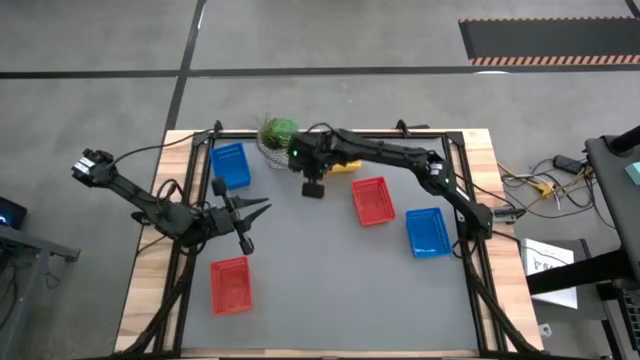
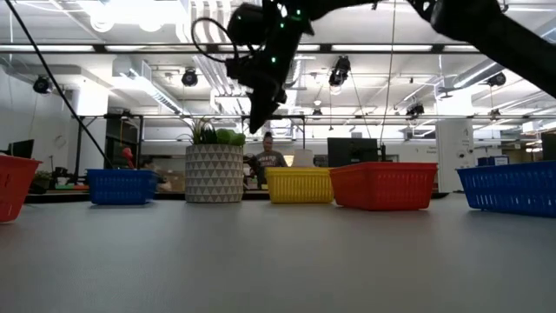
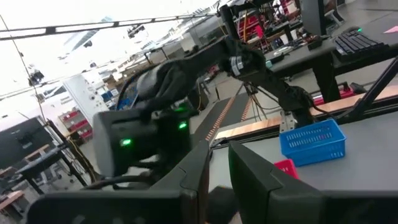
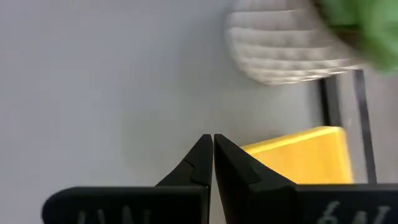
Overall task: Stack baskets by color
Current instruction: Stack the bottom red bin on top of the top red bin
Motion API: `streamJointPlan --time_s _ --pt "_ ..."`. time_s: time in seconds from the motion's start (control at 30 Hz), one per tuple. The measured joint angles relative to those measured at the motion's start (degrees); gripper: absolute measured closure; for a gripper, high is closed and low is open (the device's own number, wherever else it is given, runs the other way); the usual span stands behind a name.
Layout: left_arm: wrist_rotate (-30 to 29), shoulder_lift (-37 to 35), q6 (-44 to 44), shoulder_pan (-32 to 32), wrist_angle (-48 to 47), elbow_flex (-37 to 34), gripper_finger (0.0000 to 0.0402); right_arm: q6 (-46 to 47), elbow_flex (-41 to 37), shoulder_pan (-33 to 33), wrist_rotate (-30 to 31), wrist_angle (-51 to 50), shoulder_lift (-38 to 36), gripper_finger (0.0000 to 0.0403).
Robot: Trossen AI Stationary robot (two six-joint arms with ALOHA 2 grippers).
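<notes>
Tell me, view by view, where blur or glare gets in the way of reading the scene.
High view: even light, no glare. Low view: bright ceiling lamps behind the right hand, which shows as a dark shape. Left wrist view: washed-out sky-bright background, near arm smeared; the blue basket stays readable. Right wrist view: plant pot soft and out of focus, yellow basket blurred.

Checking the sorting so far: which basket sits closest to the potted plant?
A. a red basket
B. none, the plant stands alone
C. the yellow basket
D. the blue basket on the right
C: the yellow basket lies right beside the plant at the table's far edge, and the right wrist view shows them close together.
</notes>
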Motion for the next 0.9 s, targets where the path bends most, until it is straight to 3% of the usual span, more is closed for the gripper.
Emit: streamJointPlan --time_s 0.17,0.33,0.57,0.7,0.9 --pt "0.02 1.57 -4.36 -0.03 0.02 0.00 0.0356 0.75 -6.34 5.41 -0.09 1.06 -4.36 0.0394" --pt "0.05 4.38 -8.73 -0.02 0.02 0.00 0.0356 2.39 -19.88 10.75 0.08 10.71 -10.73 0.0394" --pt "0.18 8.68 -16.69 0.02 0.18 0.09 0.0356 -2.96 -46.42 17.17 -0.90 41.21 -21.97 0.0394" --pt "0.19 11.31 -21.64 0.08 0.19 0.37 0.0356 -8.04 -61.20 18.20 -6.67 62.91 -26.29 0.0394" --pt "0.18 15.89 -33.54 0.12 0.65 0.23 0.0356 -11.63 -75.55 18.09 -8.90 78.39 -33.20 0.0394"
